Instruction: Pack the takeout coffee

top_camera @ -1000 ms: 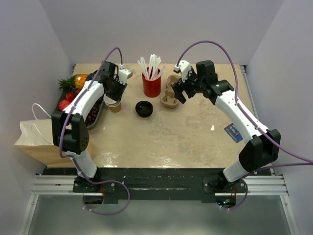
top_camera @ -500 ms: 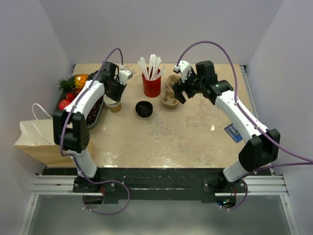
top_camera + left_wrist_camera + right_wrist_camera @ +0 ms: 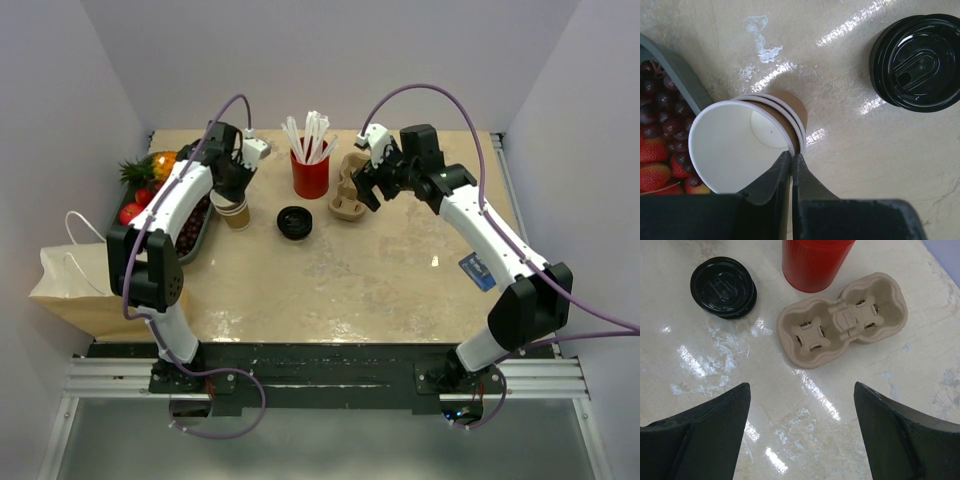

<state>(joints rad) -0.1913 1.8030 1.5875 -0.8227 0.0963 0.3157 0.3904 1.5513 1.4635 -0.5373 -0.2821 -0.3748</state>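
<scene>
No tan cup with a black lid shows in any view. A stack of nested lidless tan cups (image 3: pixel 782 117), white inside, stands next to the fruit tray; it also shows in the top view (image 3: pixel 233 210). My left gripper (image 3: pixel 791 156) is shut on the rim of the top cup; in the top view it (image 3: pixel 232 190) sits over the stack. A small stack of black lids (image 3: pixel 293 222) lies on the table to the right of it and shows in the left wrist view (image 3: pixel 920 62) and the right wrist view (image 3: pixel 723 287). My right gripper (image 3: pixel 801 386) is open and empty, above the table just before the pulp cup carrier (image 3: pixel 842 320).
A red cup with white straws (image 3: pixel 310 172) stands behind the lids. A dark tray of fruit (image 3: pixel 196 238) lies at the left, with a brown paper bag (image 3: pixel 70 285) off the table's left edge. A blue card (image 3: pixel 478 272) lies at the right.
My left gripper and the cup stack have shifted slightly, and the top cup now leans a little. The right arm has not moved.
</scene>
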